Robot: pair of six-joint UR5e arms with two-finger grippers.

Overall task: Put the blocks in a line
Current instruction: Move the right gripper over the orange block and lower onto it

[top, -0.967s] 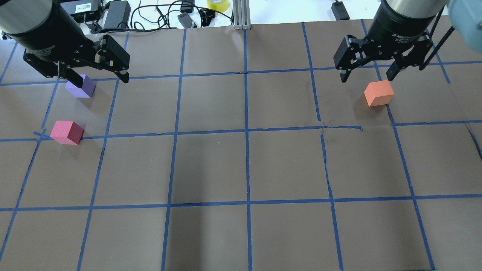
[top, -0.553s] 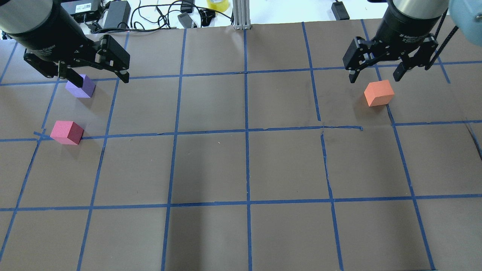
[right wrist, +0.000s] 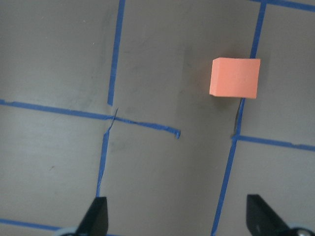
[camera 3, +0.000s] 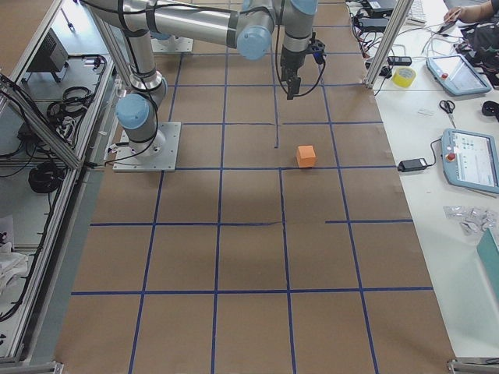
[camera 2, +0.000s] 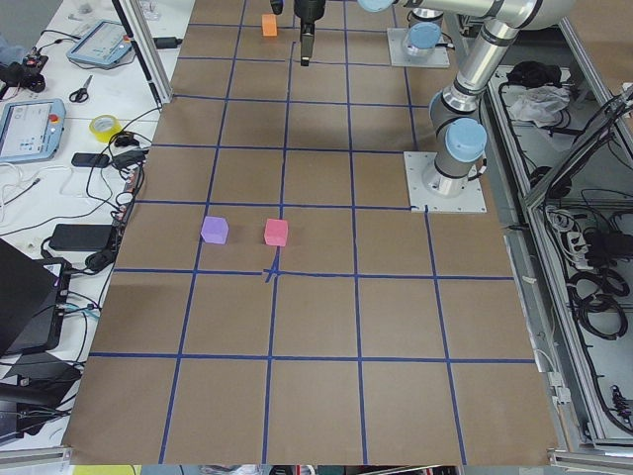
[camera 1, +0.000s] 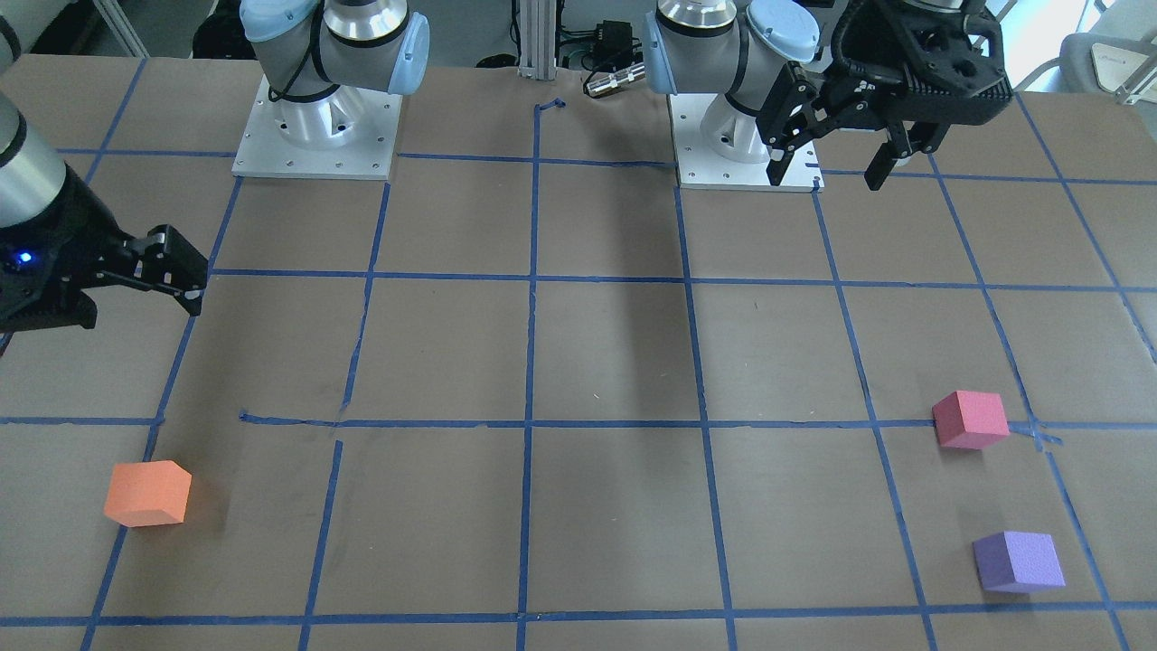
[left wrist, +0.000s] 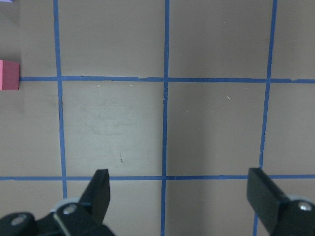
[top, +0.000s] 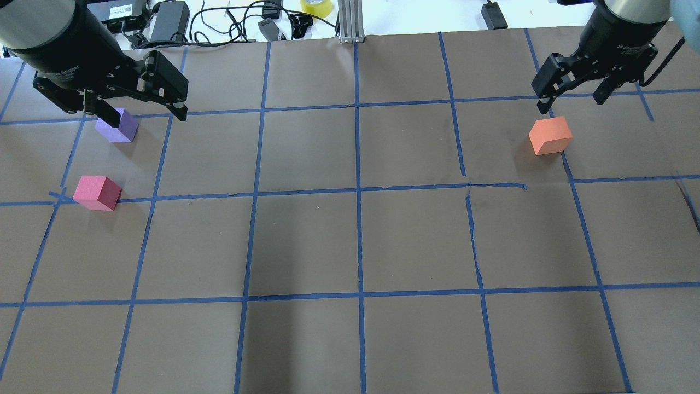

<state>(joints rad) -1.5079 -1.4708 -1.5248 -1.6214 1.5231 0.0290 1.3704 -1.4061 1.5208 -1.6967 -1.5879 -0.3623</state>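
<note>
I have both arms raised off the counter (top: 350, 241), which is brown paper marked into squares with blue tape lines (top: 358, 191).

My left pincer (top: 147, 115) is spread wide with nothing in it. From overhead one finger overlaps the purple block (top: 117, 126), but the left wrist camera shows only bare paper between the fingers, so the pincer hangs high up, well to the side of that block and nearer me, and does not touch it. The pinkish-red block (top: 97, 192) sits near the purple one, on my side of it, with a gap between them. It is just beside a crossing of tape lines, and it shows at the left edge of the wrist picture.

My right pincer (top: 571, 104) is also apart and carries nothing. It hangs on my side of the orange block (top: 550, 135), clear of it. In the right wrist camera the block lies ahead of the fingers, more toward the right-hand finger, with one corner on a tape line.

The orange block is well apart from the other two, across the width of the counter.

Cables, power bricks and a yellow tape roll (top: 316, 6) lie past the far edge.
</note>
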